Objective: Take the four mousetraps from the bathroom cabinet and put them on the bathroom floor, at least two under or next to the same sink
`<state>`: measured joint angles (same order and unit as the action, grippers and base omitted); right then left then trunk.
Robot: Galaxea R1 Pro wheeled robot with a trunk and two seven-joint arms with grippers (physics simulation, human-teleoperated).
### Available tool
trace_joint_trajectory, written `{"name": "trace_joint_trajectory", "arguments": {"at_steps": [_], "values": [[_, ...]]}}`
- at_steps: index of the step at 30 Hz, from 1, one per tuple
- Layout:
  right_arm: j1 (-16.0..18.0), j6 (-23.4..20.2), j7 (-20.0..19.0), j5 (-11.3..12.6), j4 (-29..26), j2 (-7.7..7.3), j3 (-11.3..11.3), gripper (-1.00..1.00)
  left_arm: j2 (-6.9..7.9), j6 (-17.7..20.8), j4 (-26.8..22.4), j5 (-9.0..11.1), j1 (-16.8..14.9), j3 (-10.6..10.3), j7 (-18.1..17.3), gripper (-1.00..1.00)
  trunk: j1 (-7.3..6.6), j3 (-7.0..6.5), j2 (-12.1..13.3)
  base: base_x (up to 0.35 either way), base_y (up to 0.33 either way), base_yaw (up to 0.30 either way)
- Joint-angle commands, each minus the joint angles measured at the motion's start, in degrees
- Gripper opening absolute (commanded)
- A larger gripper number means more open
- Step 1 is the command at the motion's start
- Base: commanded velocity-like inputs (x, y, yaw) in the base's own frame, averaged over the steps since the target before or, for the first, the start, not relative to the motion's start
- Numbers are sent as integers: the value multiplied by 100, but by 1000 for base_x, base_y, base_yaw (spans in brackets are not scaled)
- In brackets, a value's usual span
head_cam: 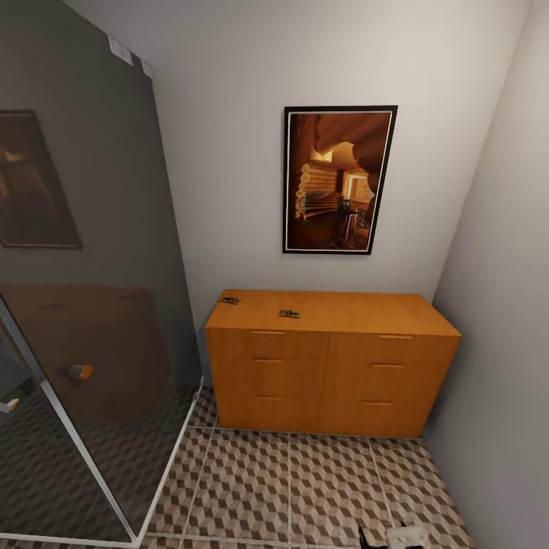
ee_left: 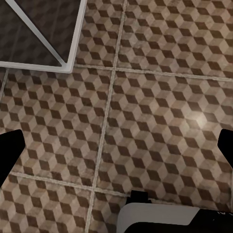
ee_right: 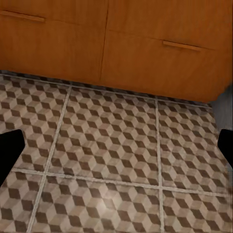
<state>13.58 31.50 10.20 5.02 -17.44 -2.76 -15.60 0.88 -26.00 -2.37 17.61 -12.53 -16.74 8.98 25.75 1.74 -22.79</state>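
The orange-brown cabinet (head_cam: 332, 366) stands against the far wall, all its drawers shut. Two small mousetraps lie on its top, one near the back left corner (head_cam: 229, 300) and one further right by the front edge (head_cam: 289, 313). Cube-patterned bathroom floor (head_cam: 290, 488) stretches between me and the cabinet. My left gripper (ee_left: 116, 150) hangs open over bare tiles (ee_left: 145, 111). My right gripper (ee_right: 116, 150) is open too, low over the floor (ee_right: 111, 145) and facing the cabinet's lower drawer fronts (ee_right: 165, 43). The sink is out of view.
A dark glass shower screen (head_cam: 84, 305) with a white frame (ee_left: 73, 43) closes off the left side. A grey wall (head_cam: 503, 343) runs close along the right of the cabinet. A framed picture (head_cam: 339, 180) hangs above it. A white part of my body (ee_left: 160, 218) sits below the left gripper.
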Motion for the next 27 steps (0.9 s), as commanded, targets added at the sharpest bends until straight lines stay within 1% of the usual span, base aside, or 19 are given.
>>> {"name": "trace_joint_trajectory", "arguments": {"at_steps": [1, 4, 5, 7, 8, 9, 12, 13, 16, 18, 20, 21, 27], "values": [[4, -190, 82, 56, -209, -11, -45, 100, 0, -11, -1, 23, -4, -49, 31, 100, 3, 14, -13, 0, 0, 0], [4, -752, 211, 54, -806, -23, -39, 100, 0, -11, -1, 23, -4, -49, 31, 100, 3, 14, -13, 0, 0, 0], [4, -1084, 268, 53, -1183, -29, -33, 100, 0, -10, -1, 23, -4, -49, 30, 100, 3, 14, -13, 0, 0, 0], [4, -1376, 309, 51, -1537, -33, -27, 100, 0, -10, -1, 23, -4, -49, 30, 100, 3, 14, -13, 0, 0, 0], [4, -1645, 340, 48, -1879, -39, -22, 100, 0, -10, -1, 23, -4, -49, 29, 100, 3, 14, -13, 0, 0, 0], [4, -2081, 370, 46, -2419, -59, -18, 100, 0, -10, -1, 23, -4, -49, 28, 100, 3, 14, -13, 0, 0, 0], [4, -2621, 404, 44, -3008, -72, -16, 100, 0, -10, -1, 25, -4, -49, 27, 100, 3, 14, -13, 0, 0, 0], [6, -2984, 435, 44, -3376, -78, -15, 100, 0, -10, -1, 24, -4, -49, 28, 100, 3, 14, -13, 0, 0, 0], [12, -3501, 495, 44, -3888, -84, -12, 100, 0, -10, -1, 24, -4, -49, 26, 100, 3, 14, -13, 0, 0, 0], [28, -4095, 616, 43, -4523, -86, -6, 100, 0, -10, -1, 24, -4, -49, 25, 100, 3, 14, -13, 0, 0, 0], [40, -4369, 689, 40, -4834, -85, 2, 100, 0, -10, -1, 24, -4, -49, 25, 100, 3, 14, -13, 0, 0, 0], [56, -4648, 767, 33, -5134, -85, 9, 100, 0, -10, -1, 23, -4, -49, 25, 100, 3, 14, -13, 0, 0, 0], [262, -5456, 976, -13, -5864, -85, 20, 100, -7, -10, -1, 23, -4, -49, 25, 100, 3, 14, -13, 0, 0, 0]]}}
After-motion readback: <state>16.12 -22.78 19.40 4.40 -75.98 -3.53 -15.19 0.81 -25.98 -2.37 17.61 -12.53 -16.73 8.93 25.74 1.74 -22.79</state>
